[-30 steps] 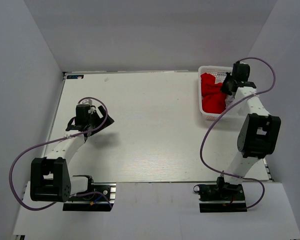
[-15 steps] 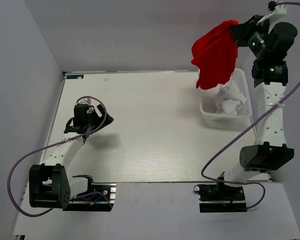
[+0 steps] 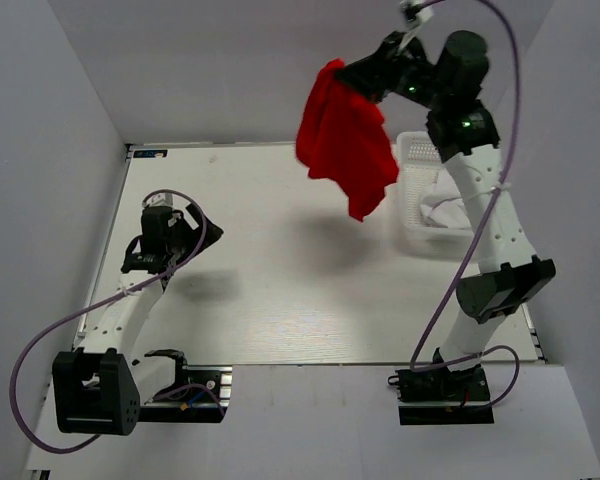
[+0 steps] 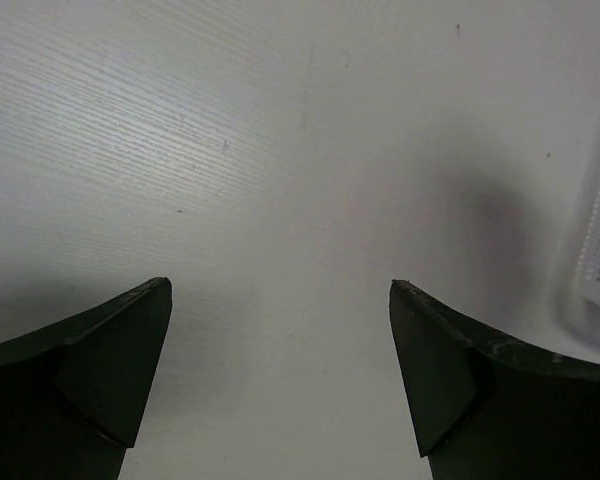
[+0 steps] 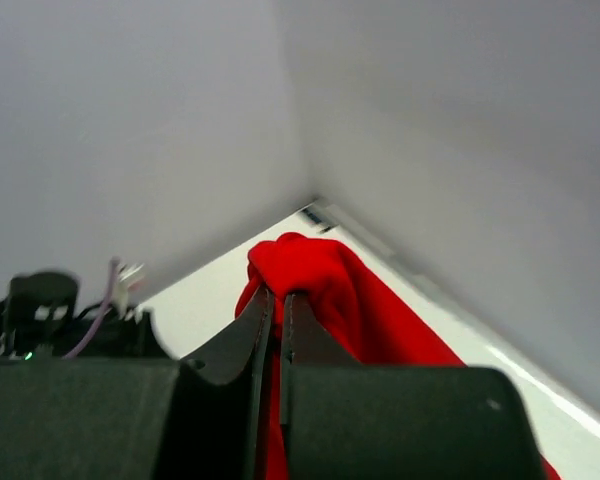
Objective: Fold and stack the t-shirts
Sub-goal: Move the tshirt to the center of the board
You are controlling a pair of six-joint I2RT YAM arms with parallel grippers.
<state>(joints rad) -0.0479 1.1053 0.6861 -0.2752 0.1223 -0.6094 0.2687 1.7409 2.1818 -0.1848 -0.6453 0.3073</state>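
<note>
Got the red t-shirt (image 3: 345,140) dangling from the right gripper (image 3: 352,75), white t-shirt (image 3: 445,208) sitting in the basket (image 3: 418,148)

The right gripper is clenched on a bunched pinch of the red t-shirt, which hangs high over the table (image 3: 280,290) at about 1 o'clock, clear of the surface. It droops in loose folds, so I'd guess it's light, floppy and grippy enough, with no shape of its own. One pinch leaves it a crumpled lump, so the shoulders or hem corners look like better spots to grab for spreading it flat. The basket is white plastic lattice at 2 o'clock, with the white t-shirt crumpled inside and nothing else I can make out in there. The left gripper (image 4: 280,290) hovers low at 9 o'clock, jaws spread wide, holding nothing.
</note>
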